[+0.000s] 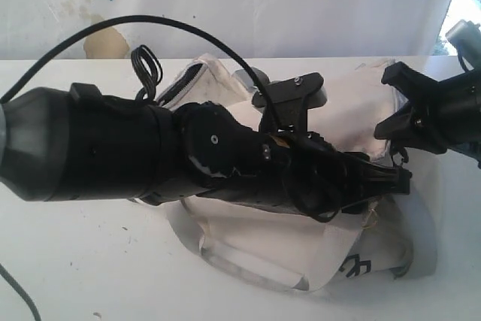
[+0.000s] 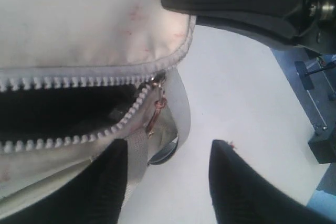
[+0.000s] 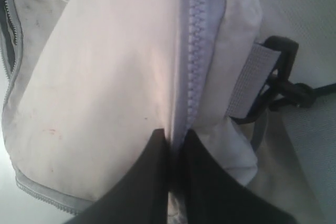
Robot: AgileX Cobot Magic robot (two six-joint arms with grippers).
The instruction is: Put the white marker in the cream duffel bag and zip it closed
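Note:
The cream duffel bag lies in the middle of the white table, and my left arm stretches across it. In the left wrist view its main zipper gapes over a dark inside, with the slider and a copper pull ring at the end of the opening. My left gripper stands open just past that end, one finger over the grey strap and bare table between the tips. My right gripper is shut on a fold of the bag along a closed zipper. The white marker is out of view.
A black clip on grey webbing hangs off the bag's end beside my right gripper. The left arm's black cable loops above the bag. A blue and black frame stands past the table's edge. A white wall rises behind.

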